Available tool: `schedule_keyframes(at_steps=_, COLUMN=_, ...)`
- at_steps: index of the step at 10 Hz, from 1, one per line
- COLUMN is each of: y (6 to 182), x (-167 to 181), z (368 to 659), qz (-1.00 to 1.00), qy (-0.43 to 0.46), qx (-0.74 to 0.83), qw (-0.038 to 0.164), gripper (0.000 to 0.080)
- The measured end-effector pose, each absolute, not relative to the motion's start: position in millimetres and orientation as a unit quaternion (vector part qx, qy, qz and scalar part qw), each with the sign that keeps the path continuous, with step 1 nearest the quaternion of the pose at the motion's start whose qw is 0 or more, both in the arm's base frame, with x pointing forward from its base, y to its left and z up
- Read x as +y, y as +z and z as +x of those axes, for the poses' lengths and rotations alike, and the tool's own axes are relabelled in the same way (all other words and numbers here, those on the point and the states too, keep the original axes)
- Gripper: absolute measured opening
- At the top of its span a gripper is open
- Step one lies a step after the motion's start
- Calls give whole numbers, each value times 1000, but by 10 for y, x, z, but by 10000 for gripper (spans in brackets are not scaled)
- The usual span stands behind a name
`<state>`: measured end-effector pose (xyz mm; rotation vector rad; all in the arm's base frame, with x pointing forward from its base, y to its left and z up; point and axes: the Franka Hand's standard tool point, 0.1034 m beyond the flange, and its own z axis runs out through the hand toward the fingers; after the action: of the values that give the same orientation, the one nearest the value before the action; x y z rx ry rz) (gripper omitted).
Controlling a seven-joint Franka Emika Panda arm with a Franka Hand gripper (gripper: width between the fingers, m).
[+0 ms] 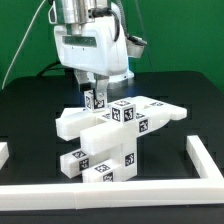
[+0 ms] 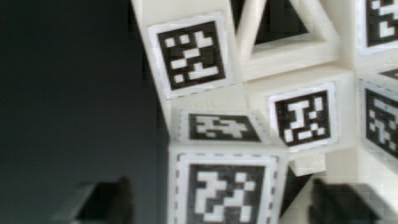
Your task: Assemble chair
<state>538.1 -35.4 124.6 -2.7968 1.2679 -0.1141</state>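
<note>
Chair parts (image 1: 115, 135) sit stacked mid-table, tagged blocks and slabs overlapping; I can't separate the joints. Gripper (image 1: 96, 98) hangs directly over the stack, fingers straddling an upright tagged piece (image 2: 196, 55); whether the jaws pinch it I cannot tell. Border rail (image 1: 120, 195) runs along the near edge

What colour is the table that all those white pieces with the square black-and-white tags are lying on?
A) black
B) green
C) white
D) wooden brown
A: in the exterior view the table around the chair pieces is black; the green is only the wall behind it.
</note>
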Motion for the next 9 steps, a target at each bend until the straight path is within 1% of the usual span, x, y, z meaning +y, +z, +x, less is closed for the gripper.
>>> schedule_keyframes(at_steps=1, y=1232, x=-346, z=5356, qz=-940, qy=-33, qx=337, qw=31, gripper=617)
schedule_keyframes(at_steps=2, y=1211, x=-338, z=5323, qz=-958, qy=-29, qx=283, qw=29, gripper=640)
schedule_keyframes(at_steps=3, y=1178, x=-348, z=5256, qz=-972, qy=-30, qx=230, qw=26, gripper=647)
schedule_keyframes(at_steps=5, y=1167, x=-355, z=5244, qz=-986, qy=-30, qx=165, qw=23, gripper=647)
schedule_keyframes(at_steps=7, y=1175, x=-260, z=5272, qz=-1000, qy=-20, qx=3, qw=17, gripper=649)
schedule_keyframes(at_steps=8, y=1189, x=-236, z=5288, qz=-998, qy=-17, qx=-54, qw=18, gripper=649)
schedule_keyframes(at_steps=9, y=1211, x=-242, z=5300, qz=-998, qy=-23, qx=-56, qw=17, gripper=649)
